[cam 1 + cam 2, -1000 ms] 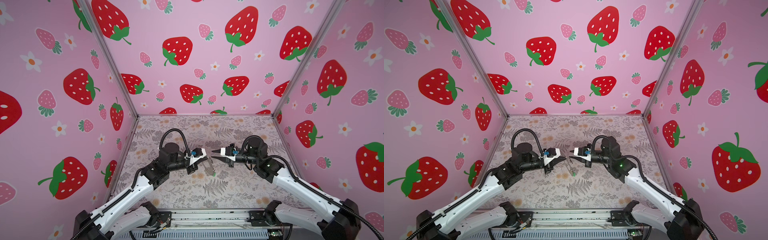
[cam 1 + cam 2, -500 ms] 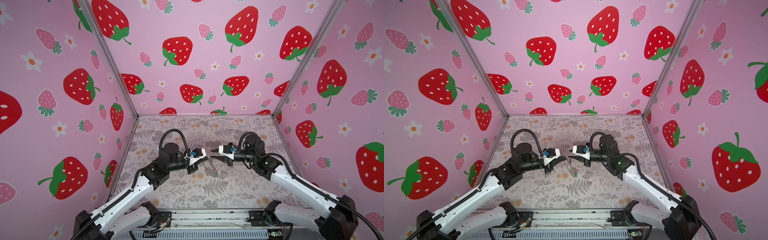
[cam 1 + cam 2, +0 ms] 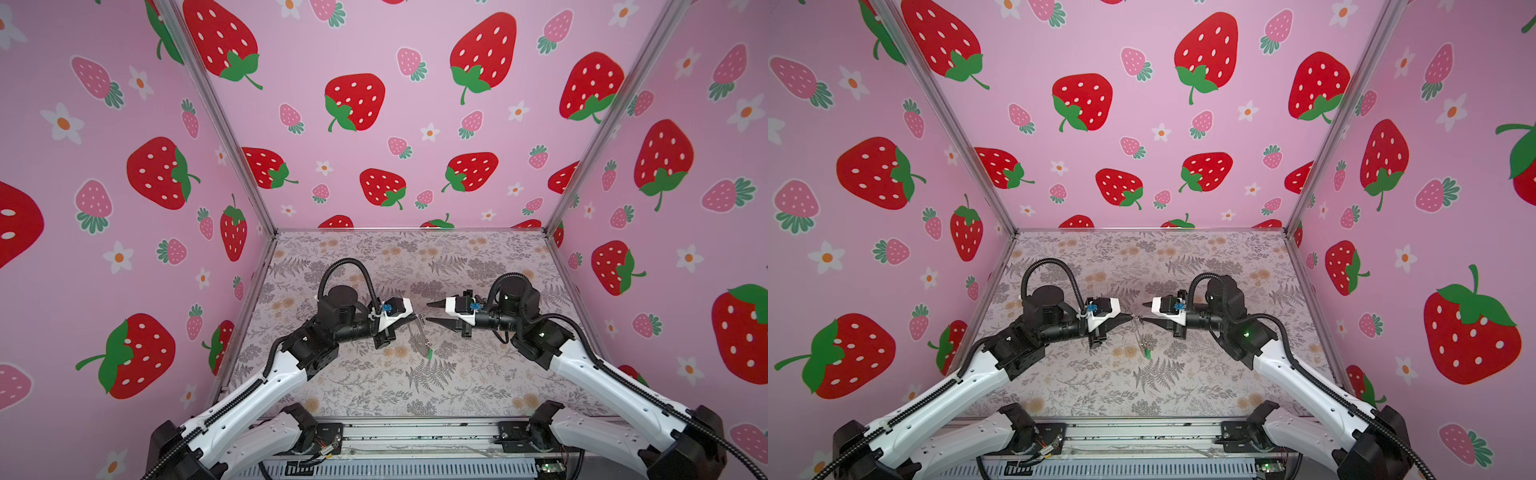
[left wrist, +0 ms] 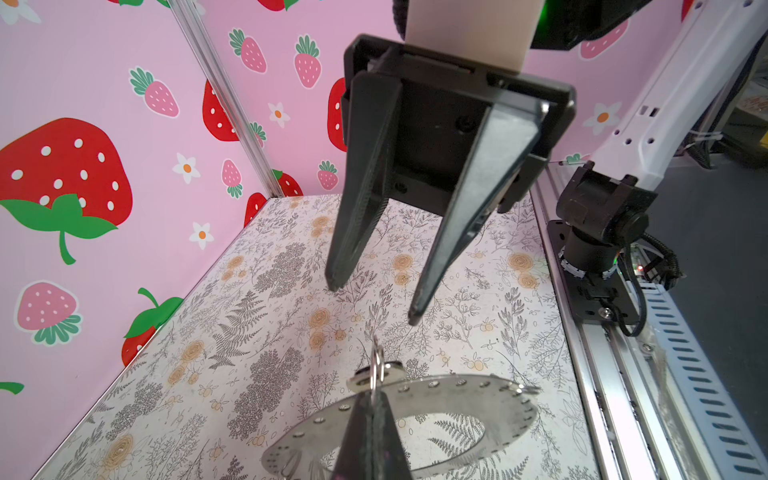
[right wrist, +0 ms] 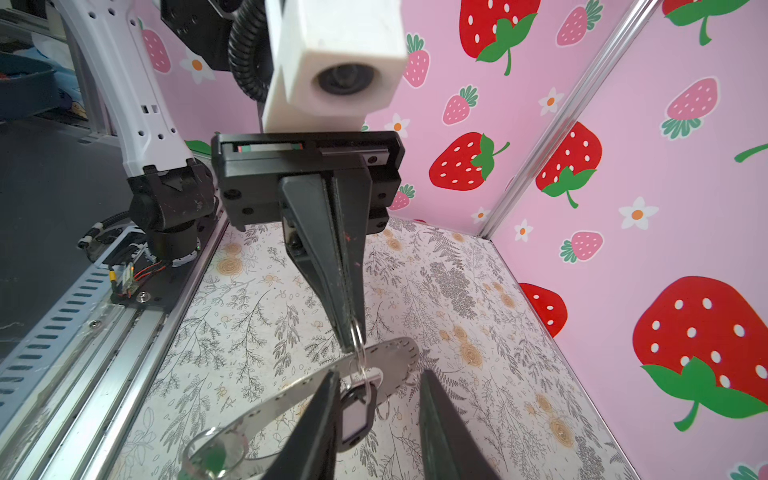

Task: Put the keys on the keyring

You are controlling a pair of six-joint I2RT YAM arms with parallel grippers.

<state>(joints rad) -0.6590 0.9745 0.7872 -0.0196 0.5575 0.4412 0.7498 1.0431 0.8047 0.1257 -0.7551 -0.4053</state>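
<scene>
Above the table [image 3: 374,386], the left gripper [image 5: 348,332] is clamped tight on a wire loop [image 5: 359,353] of the hanging keyring [image 4: 457,399], both keys [image 5: 355,419] seemingly threaded on, while the right gripper [image 4: 374,303], part-open and empty, is still working at the ring.

I see pink walls [image 3: 291,54] printed with red and pink strawberries and white flowers, a pale table [image 3: 415,395] patterned with grey ferns and tan roses, a silver-grey keyring [image 4: 457,395], one bright green key [image 3: 429,354].
</scene>
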